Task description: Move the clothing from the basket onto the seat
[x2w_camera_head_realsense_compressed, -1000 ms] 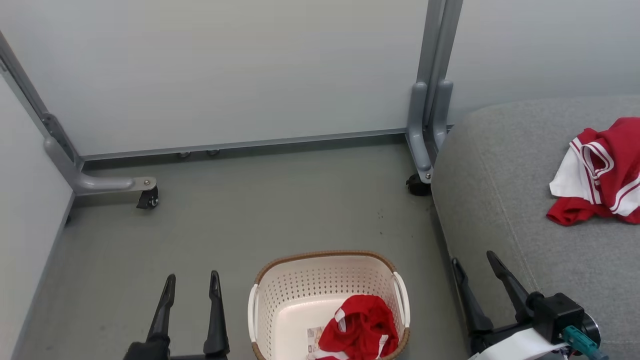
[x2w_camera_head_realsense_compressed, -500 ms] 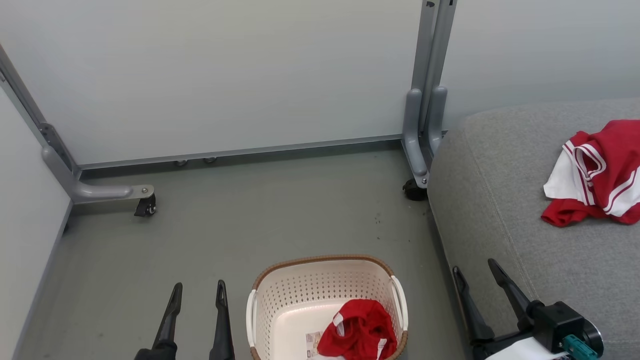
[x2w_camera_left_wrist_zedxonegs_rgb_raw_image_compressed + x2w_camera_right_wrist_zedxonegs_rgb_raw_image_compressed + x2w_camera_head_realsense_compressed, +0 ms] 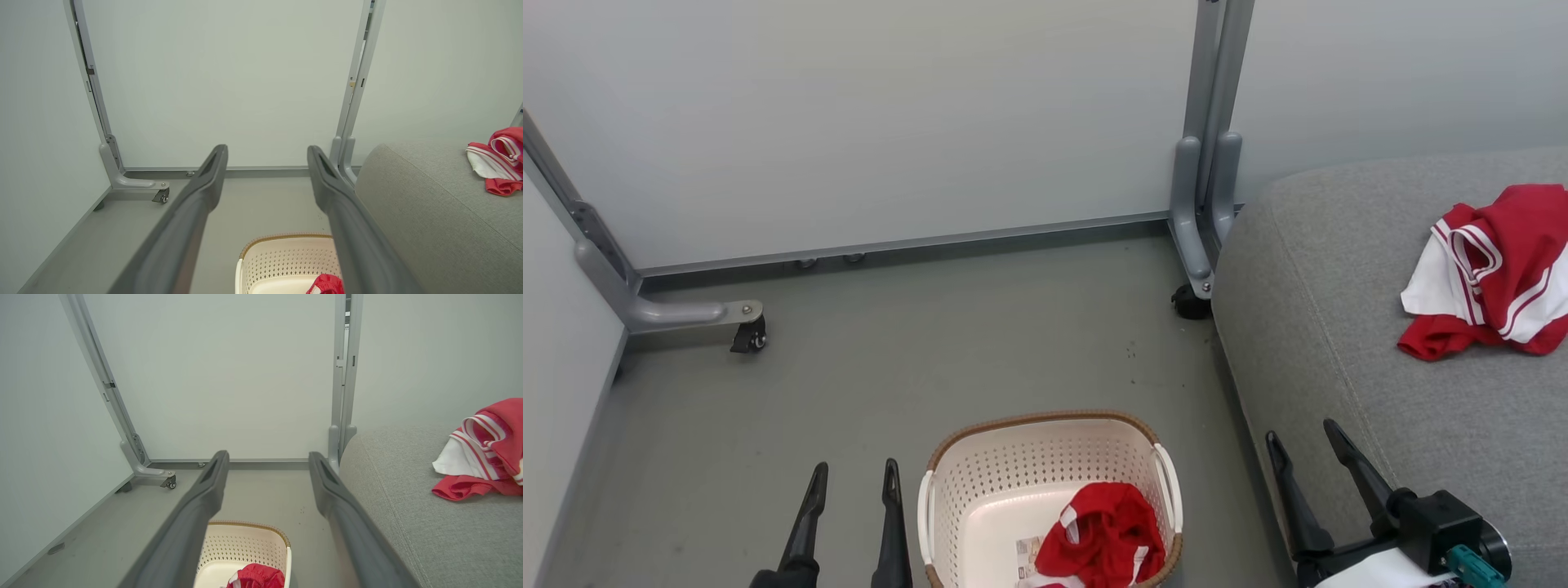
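Basket perforated cream plastic, crumpled red garment inside, woven grey seat

Head camera: high, tilted down over cream perforated plastic basket and grey woven sofa cushion. Both wrist cameras: lower, facing the pale partition wall; all share basket, cushion.

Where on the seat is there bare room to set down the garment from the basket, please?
The seat is bare from its rounded left edge to the red garment lying on it, and from there to the right claw. Crowded only around that garment.
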You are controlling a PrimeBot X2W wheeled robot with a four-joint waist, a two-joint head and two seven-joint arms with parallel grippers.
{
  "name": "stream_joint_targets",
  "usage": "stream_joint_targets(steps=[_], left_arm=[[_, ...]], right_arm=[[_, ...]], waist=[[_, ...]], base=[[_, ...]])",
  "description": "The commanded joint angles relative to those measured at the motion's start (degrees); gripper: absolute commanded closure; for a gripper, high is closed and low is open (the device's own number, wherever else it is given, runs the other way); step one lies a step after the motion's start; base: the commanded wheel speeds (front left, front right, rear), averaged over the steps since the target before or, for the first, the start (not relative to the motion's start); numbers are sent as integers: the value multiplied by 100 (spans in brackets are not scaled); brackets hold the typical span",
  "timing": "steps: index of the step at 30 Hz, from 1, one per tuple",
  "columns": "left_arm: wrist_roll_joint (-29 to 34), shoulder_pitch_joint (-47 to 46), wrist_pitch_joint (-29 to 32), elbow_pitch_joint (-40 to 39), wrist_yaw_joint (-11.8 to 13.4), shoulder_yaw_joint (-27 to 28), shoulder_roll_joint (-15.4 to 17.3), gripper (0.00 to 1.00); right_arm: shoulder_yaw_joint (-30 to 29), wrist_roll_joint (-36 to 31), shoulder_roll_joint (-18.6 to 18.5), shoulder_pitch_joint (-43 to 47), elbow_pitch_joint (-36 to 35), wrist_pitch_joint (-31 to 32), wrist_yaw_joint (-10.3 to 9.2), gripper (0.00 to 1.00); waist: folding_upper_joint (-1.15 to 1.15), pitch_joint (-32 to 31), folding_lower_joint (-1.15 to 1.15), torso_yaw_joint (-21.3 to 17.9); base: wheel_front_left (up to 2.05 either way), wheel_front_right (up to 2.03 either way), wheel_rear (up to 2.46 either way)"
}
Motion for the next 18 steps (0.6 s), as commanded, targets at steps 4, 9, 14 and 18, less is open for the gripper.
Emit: stream_joint_targets(steps=[4,9,14,18], left_arm=[[-49,-87,-2,49,4,-6,4,0],[-14,-243,-2,118,-31,-58,5,0],[31,-615,-2,172,-53,-107,5,0],[36,-1051,0,347,9,-92,6,0]], right_arm=[[-64,34,-4,-50,-66,-18,-4,0],[-130,55,-30,-165,-119,-18,-4,0],[-238,120,-50,-453,-267,-18,-4,0],[-359,107,-78,-769,-376,-18,-4,0]], waist=[[0,157,0,-29],[0,461,0,-47],[0,1148,0,-72],[0,1794,0,-93]], base=[[0,0,0],[0,0,0],[0,0,0],[0,0,0]])
